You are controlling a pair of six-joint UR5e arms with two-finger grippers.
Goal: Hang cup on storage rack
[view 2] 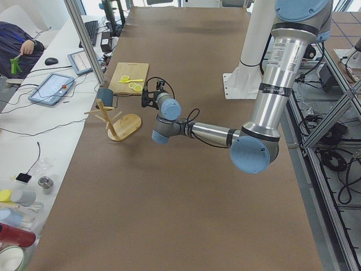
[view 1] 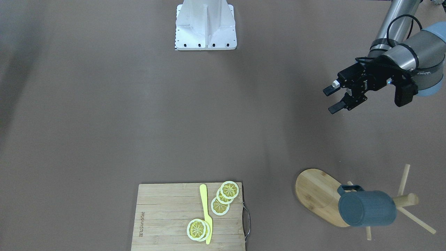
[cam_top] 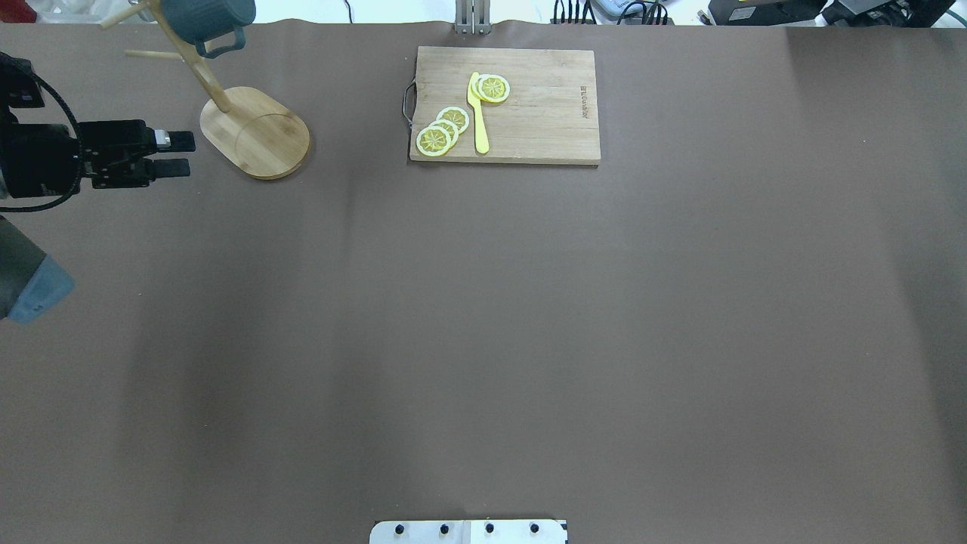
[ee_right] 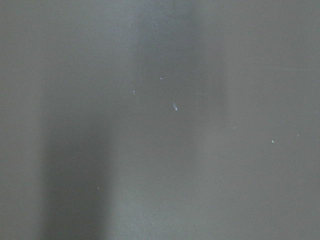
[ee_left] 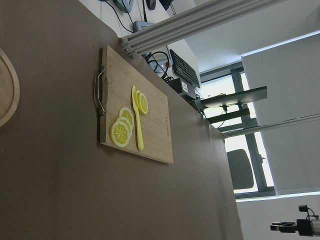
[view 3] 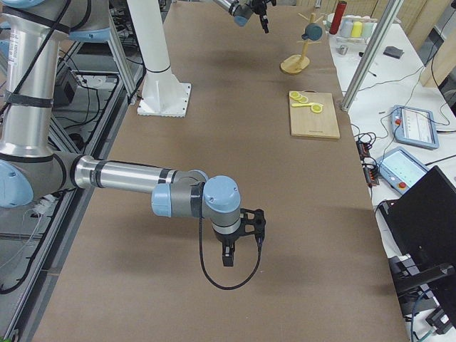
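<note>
The dark slate-blue cup (view 1: 367, 208) hangs by its loop handle on a peg of the bamboo storage rack (view 1: 315, 191), side facing the front camera. From overhead the cup (cam_top: 205, 19) sits high on the rack (cam_top: 257, 132) at the far left of the table. My left gripper (view 1: 332, 99) is open and holds nothing. It hovers apart from the rack, on the robot's side of it, and shows overhead too, as the left gripper (cam_top: 181, 154). My right gripper (view 3: 228, 255) shows only in the exterior right view, low over bare table, and it is open.
A slatted cutting board (view 1: 167, 216) with a metal handle lies at the table's far edge, carrying lemon slices (view 1: 224, 197) and a yellow knife (view 1: 206, 212). The white robot base (view 1: 205, 26) stands at the near edge. Brown table surface lies between them.
</note>
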